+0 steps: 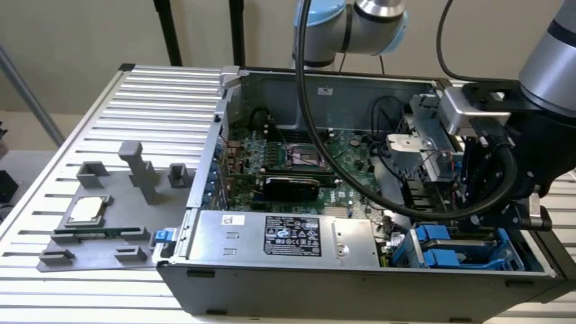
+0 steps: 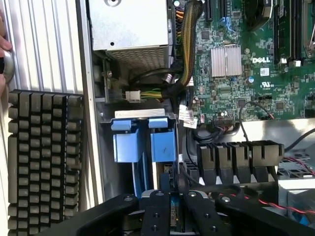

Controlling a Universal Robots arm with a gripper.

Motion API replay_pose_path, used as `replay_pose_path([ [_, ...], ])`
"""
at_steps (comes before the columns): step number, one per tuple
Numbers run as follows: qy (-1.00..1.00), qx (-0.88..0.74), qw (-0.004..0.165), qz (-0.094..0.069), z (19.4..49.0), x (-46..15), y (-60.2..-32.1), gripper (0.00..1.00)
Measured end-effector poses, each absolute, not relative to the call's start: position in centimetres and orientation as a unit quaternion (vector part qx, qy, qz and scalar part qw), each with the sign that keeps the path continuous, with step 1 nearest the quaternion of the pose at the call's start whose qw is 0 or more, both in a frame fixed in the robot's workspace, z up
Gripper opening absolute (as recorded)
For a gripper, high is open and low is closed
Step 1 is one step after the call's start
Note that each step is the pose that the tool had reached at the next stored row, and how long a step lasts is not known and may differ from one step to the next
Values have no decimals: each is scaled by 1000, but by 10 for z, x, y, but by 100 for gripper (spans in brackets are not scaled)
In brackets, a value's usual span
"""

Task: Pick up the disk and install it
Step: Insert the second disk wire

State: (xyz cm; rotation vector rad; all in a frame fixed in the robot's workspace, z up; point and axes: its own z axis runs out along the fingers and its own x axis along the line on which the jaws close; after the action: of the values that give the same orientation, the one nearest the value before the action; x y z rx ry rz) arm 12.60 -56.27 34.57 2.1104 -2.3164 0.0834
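1. where the ribbed metal surface (image 1: 135,101) spreads under everything, an open computer case (image 1: 360,283) lies on its side on it, its green motherboard (image 1: 306,162) facing up.
2. the grey robot arm (image 1: 549,61) reaches down into the case at the exterior view's right, thick black cables looping beside it.
3. a large grey power supply (image 1: 279,236) with a black label sits along the case's near wall.
4. the drive bay in the case's near corner, at the exterior view's right, holds the disk (image 2: 170,219); its bright blue frame (image 1: 450,246) stands up in the bay beside the power supply.
5. in the wrist view the black pincer (image 2: 172,214) sits low over the bay, its two fingers (image 2: 156,211) drawn narrow on either side of the disk's edge, touching or nearly so; a firm hold cannot be told.
6. a grey parts tray (image 1: 108,216) lies on the surface at the exterior view's left, well apart from the case, carrying a small square silver chip (image 1: 88,209).
7. a black keyboard (image 2: 42,157) lies just outside the case wall in the wrist view.
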Motion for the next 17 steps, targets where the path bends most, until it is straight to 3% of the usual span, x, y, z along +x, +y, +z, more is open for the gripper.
replay_pose_path([
  [17, -739, 673, -11, 39, 340, 113, -563, 0],
])
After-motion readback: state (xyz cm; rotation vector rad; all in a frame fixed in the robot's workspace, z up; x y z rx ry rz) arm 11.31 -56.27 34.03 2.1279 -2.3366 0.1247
